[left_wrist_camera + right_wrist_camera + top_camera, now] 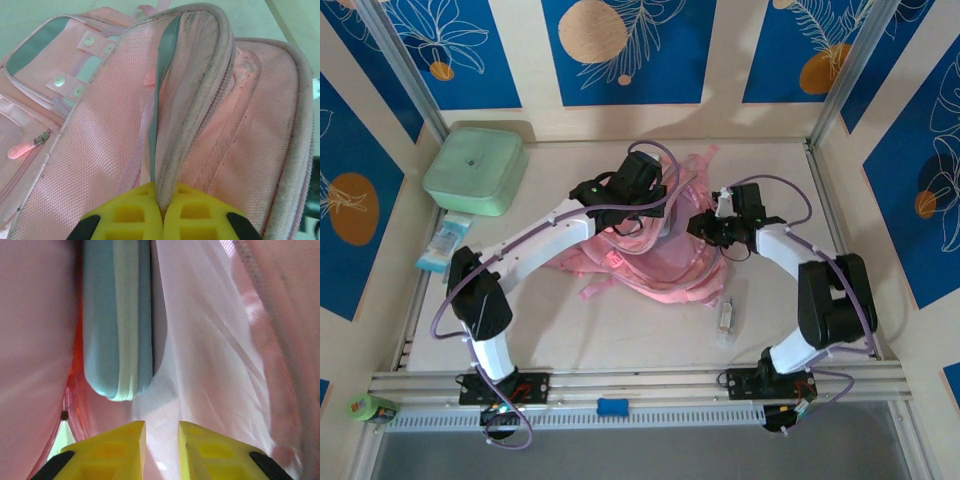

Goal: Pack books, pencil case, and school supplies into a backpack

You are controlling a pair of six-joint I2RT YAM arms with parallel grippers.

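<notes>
The pencil case [117,325] sits inside the backpack [655,268] in the middle of the table [620,345], the right gripper [161,442] just short of it with jaws slightly apart and empty, the left gripper [162,212] clamped on the backpack's opening rim, the wrapped stick [725,320] lying near its right side

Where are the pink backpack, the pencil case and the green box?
backpack [665,270], top view, pink front fabric.
pencil case [117,315], right wrist view, pale middle seam.
green box [475,170], top view, lid centre.
</notes>
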